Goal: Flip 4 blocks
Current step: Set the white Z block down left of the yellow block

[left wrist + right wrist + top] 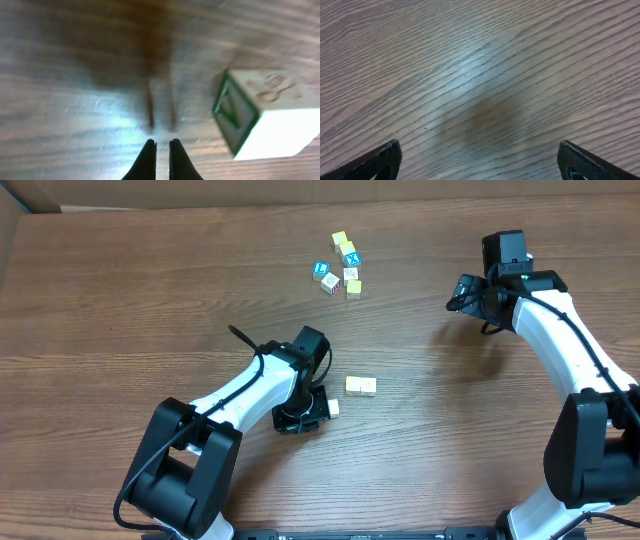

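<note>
Cream wooden alphabet cube, green-framed face point(250, 115), lay loose at right of left-wrist frame, just beside left gripper point(161, 159), pressed together, empty. Two pale cream cubes point(360, 386) near, centre overhead. Blue-faced cube point(320, 269), reddish-faced cube point(330, 282) sat in cube cluster point(348, 272), upper centre. Right gripper point(479, 155) spread wide, empty. Flips done: cannot tell; likely most left.

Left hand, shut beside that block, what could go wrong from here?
The shut left hand sits low with the cream block just off to its side; a sideways move could shove it away instead of flipping it. The yellow pair nearby could get bumped too.
</note>
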Tool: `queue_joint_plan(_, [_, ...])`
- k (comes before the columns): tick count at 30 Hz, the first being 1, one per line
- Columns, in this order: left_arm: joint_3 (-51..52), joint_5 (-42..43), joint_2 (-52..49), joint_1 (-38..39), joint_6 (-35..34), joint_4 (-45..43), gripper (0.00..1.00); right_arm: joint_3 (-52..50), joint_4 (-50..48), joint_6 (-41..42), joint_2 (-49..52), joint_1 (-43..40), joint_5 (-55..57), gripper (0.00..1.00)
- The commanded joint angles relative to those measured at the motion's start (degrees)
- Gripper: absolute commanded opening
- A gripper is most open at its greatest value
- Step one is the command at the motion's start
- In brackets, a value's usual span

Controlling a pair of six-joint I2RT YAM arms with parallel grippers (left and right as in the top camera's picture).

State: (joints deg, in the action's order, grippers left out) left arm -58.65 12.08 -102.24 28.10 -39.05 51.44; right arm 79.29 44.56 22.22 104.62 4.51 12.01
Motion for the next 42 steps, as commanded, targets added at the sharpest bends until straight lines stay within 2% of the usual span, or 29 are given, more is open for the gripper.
queue_joint_plan(1, [-1.4,1.0,2.2,1.4,-0.5,1.0,0.04,1.2,-0.3,-0.2,-1.7,-0.2,0.6,1.0])
queue_joint_plan(8, [-1.4,2.3,2.2,5.0,-7.9,-1.1,0.04,1.2,-0.3,-0.2,-1.7,-0.2,0.6,1.0])
queue_joint_plan(19, [-1.4,-3.9,2.2,6.1,-7.5,-5.2,0.04,1.2,-0.3,-0.2,-1.7,-0.2,0.6,1.0])
queue_joint_plan(34, [-1.4,-5.5,2.2,6.1,-7.2,-12.7,0.04,1.2,-0.3,-0.2,-1.7,-0.2,0.6,1.0])
queue_joint_plan(42, [-1.4,-7.1,2.2,6.1,-7.2,-13.6,0.04,1.2,-0.3,-0.2,-1.7,-0.2,0.6,1.0])
